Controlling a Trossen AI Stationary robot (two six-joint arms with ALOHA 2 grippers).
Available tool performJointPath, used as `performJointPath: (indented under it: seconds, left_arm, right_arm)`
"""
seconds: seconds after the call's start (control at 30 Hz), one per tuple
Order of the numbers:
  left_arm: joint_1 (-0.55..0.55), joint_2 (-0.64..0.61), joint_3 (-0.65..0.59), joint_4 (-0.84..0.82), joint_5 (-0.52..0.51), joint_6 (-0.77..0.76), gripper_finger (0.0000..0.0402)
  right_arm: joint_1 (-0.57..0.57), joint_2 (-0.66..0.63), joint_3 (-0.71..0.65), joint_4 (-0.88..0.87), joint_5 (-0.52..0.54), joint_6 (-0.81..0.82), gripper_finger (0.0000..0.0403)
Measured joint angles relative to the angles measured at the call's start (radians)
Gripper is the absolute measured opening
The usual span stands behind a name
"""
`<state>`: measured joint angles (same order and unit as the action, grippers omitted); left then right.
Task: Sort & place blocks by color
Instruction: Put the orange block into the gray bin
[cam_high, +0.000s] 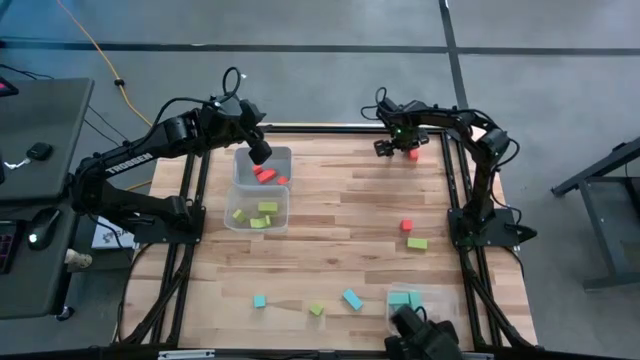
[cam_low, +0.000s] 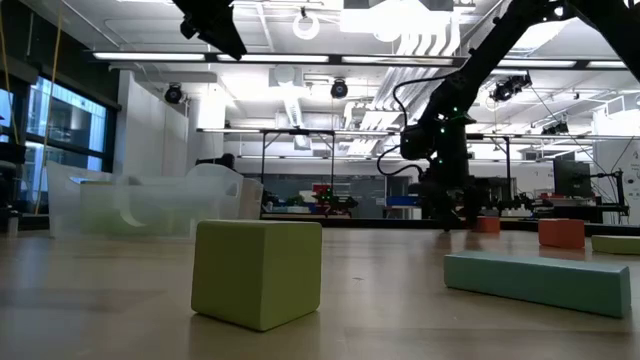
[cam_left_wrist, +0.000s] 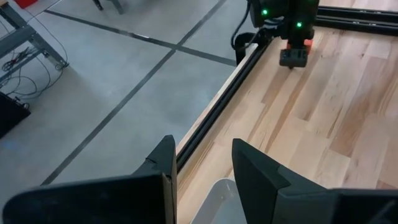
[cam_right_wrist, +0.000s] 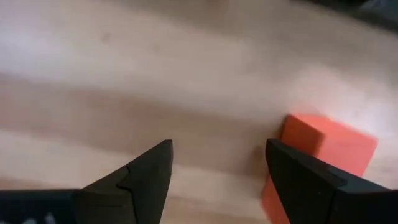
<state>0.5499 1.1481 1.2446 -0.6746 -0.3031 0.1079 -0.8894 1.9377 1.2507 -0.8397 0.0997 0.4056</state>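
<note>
While sorting is running roughly half done, we are counting near desk (cam_high: 340, 230) edge first: teal blocks (cam_high: 352, 299) and lime cube (cam_high: 316, 309) lying loose, two teal already in near clear tub (cam_high: 400, 312). Mid-desk, red cube (cam_high: 406, 226) and lime bar (cam_high: 417, 243) waiting unsorted. Lime tub (cam_high: 258, 212) holding three, red tub (cam_high: 264, 170) holding several. Left hand (cam_high: 259, 153) hovering over red tub, fingers part open, empty. Far corner: right hand (cam_right_wrist: 214, 168) spread wide, descending beside red block (cam_right_wrist: 323, 155), not yet gripping.
</note>
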Motion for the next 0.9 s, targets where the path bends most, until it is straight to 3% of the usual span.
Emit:
performJointPath:
  seconds: [0.13,0.23,0.37,0.6,0.9]
  left_arm:
    - [0.0,0.0,0.0,0.0,0.0,0.0,0.0086]
    - [0.0,0.0,0.0,0.0,0.0,0.0,0.0086]
    - [0.0,0.0,0.0,0.0,0.0,-0.003,0.0086]
    - [0.0,0.0,0.0,0.0,0.0,-0.003,0.0086]
    - [0.0,0.001,0.0,0.0,0.0,-0.001,0.0086]
  right_arm:
    - [-0.038,0.0,0.0,0.04,0.023,-0.02,0.0248]
    - [-0.061,0.0,0.022,0.011,-0.02,-0.026,0.0248]
    - [-0.067,0.0,0.085,-0.073,-0.091,-0.032,0.0248]
    - [-0.065,0.0,0.212,-0.218,-0.084,-0.013,0.0248]
    - [-0.142,0.0,0.205,-0.344,-0.086,0.033,0.0248]
